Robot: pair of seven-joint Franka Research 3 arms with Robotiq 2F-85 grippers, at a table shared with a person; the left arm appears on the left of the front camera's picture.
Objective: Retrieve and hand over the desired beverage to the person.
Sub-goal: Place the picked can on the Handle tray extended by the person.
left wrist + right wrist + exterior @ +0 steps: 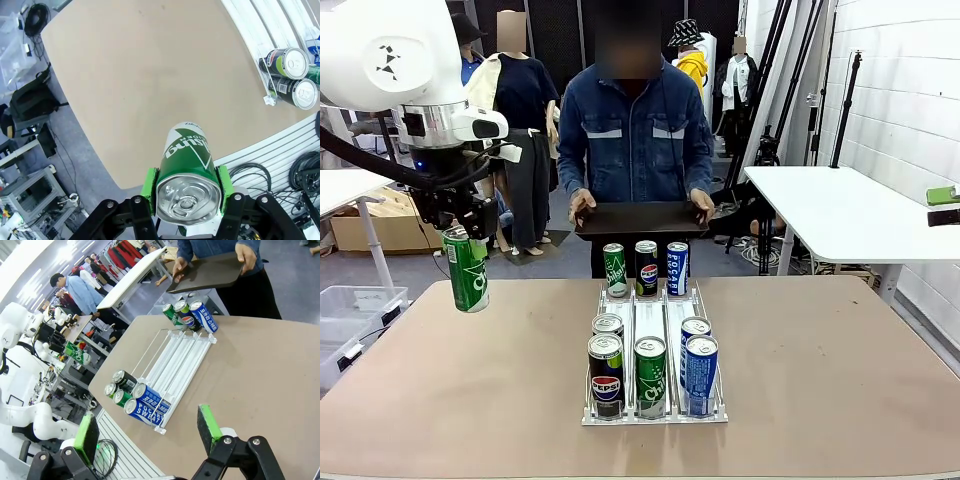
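While left gripper (186, 187) clamps the green can (467, 270) near its top, it looks rigid, slick, weighty; right gripper (148, 432) gapes.

we see a brown table (840, 370) in front. to its right stands a white table (850, 215), with a black stand (846, 105) leaning by the wall behind it. at the left, a clear bin (350, 310) and a cardboard box (360, 235) sit on the floor. from the left wrist view we also spot a black backpack (30, 102) and coiled cables (296, 172) on the floor.
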